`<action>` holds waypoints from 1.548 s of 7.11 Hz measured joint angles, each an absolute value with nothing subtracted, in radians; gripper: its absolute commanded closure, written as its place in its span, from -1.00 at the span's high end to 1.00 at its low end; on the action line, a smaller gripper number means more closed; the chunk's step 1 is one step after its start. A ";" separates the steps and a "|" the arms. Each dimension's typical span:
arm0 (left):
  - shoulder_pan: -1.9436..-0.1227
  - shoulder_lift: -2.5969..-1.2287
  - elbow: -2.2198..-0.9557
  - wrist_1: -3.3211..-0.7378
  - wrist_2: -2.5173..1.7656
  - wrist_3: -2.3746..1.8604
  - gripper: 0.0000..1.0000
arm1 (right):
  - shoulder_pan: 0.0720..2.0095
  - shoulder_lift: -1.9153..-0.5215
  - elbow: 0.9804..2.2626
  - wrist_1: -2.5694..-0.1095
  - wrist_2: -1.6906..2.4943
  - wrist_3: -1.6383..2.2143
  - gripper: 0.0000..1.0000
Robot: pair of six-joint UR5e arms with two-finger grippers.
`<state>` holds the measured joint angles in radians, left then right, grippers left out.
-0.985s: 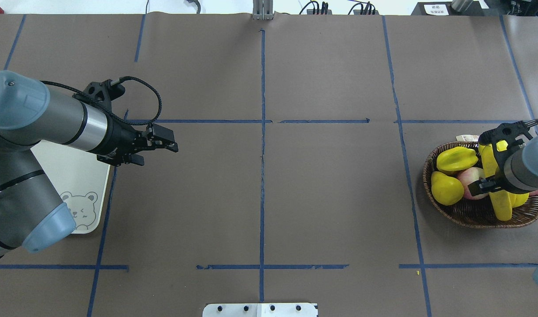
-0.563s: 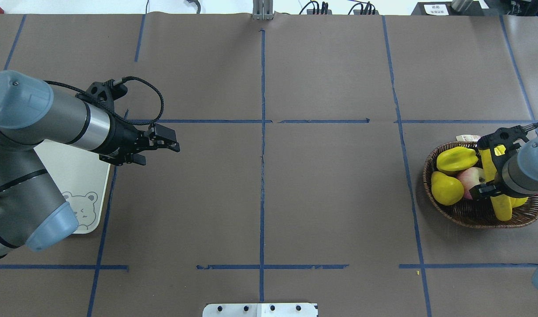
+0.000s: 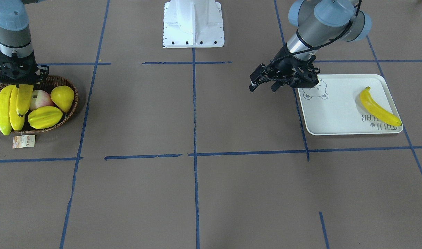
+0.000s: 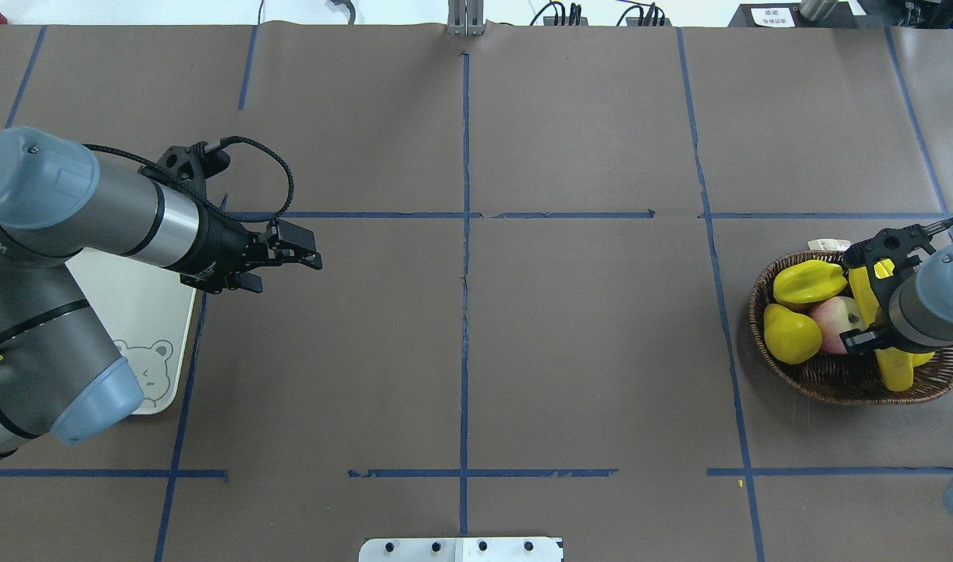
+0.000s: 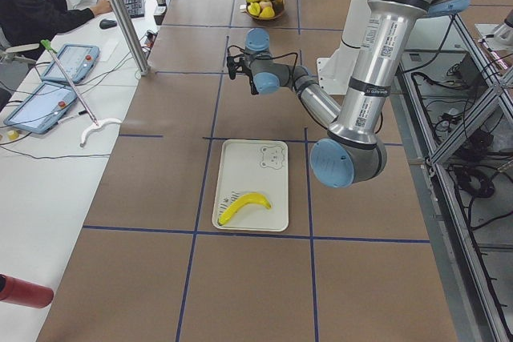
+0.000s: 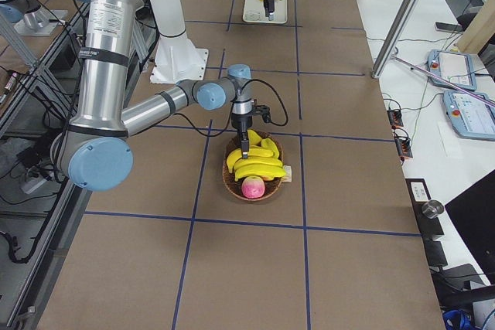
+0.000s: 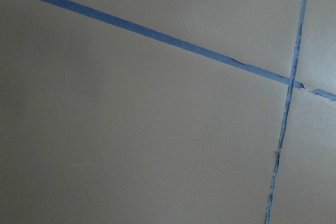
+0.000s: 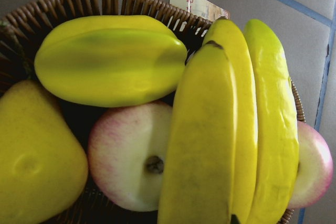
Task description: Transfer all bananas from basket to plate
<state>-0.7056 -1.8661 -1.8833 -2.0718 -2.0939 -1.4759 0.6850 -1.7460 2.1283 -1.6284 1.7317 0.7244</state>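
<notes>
Right now, from across the table [image 3: 197, 193], the right gripper [image 3: 18, 82] is hanging straight down over the wicker basket [image 3: 74, 103] at the table's right end. Three bananas [image 3: 3, 107] are lying side by side in it, their long axes running from the robot's edge toward the operators' edge. The gripper is meeting the topmost banana [image 3: 24, 98] around its middle. A fourth banana [image 3: 378, 108] is lying at the outer end of the bear-print plate [image 3: 335, 114], at the left end. The left gripper [image 3: 263, 88] is hovering just off the plate's inner edge, fingers spread and carrying nothing.

From overhead, the right wrist is covering the middle of that topmost banana, so I cannot tell whether the fingers are pinching it. The right arm is plainly the nearer one; the left is pointing toward the table's middle, well apart from the basket.

From either end of the table, the picture is agreeing with that.

The left wrist camera is seeing only bare table and blue tape [image 7: 157, 35].

The right wrist camera is looking straight down the topmost banana's length, with the starfruit [image 8: 105, 59] and an apple [image 8: 131, 156] beside it.
</notes>
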 measured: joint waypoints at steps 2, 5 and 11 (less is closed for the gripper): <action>-0.703 -1.870 -1.879 -2.075 -2.094 -1.477 1.00 | 0.687 -1.745 2.230 -1.728 1.732 0.721 -0.98; -0.703 -1.874 -1.870 -2.075 -2.094 -1.476 0.99 | 0.722 -1.608 2.425 -1.944 1.835 0.693 -1.00; -0.703 -1.967 -1.828 -2.415 -2.061 -1.735 0.97 | 0.617 -1.181 2.224 -1.453 2.012 1.252 -0.98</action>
<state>-0.7026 -1.9671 -1.8280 -2.4151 -2.0611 -1.7354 0.6170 -1.1814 2.2239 -1.4528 2.0121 1.2522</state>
